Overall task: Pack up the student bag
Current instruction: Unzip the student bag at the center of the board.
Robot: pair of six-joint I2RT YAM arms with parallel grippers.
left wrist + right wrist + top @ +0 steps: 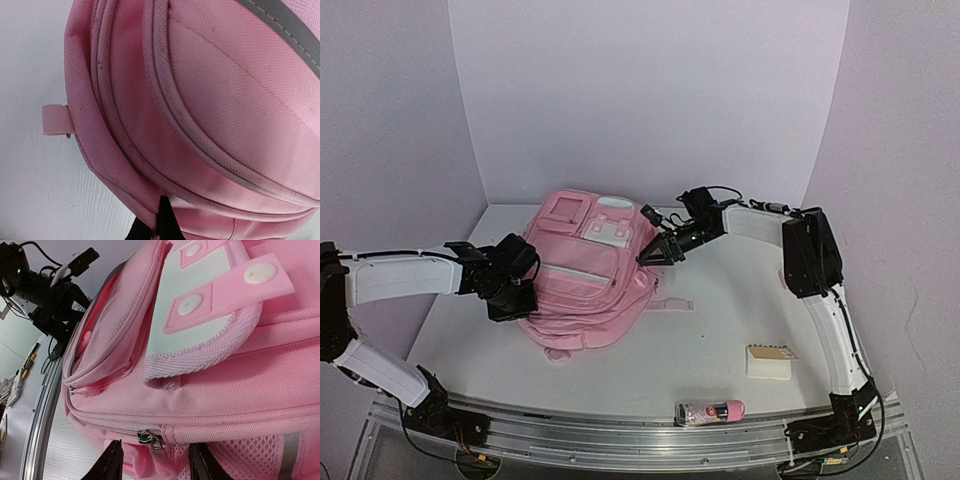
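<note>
The student bag (588,272) is a large pink backpack lying flat in the middle of the table, front pockets and white patches facing up. My left gripper (512,292) is at the bag's left edge. In the left wrist view the gripper (157,227) is shut, with a fold of the bag's pink fabric (200,125) pinched between its dark fingers. My right gripper (660,250) is at the bag's right side. In the right wrist view the gripper (157,462) is open, its fingers either side of a metal zip slider (150,438) on the bag's side seam (225,405), not touching it.
A cream box (770,360) lies on the table at the front right. A pink and white bottle (710,412) lies on its side at the front edge near the rail. A small pink strap loop (55,120) sticks out from the bag's edge.
</note>
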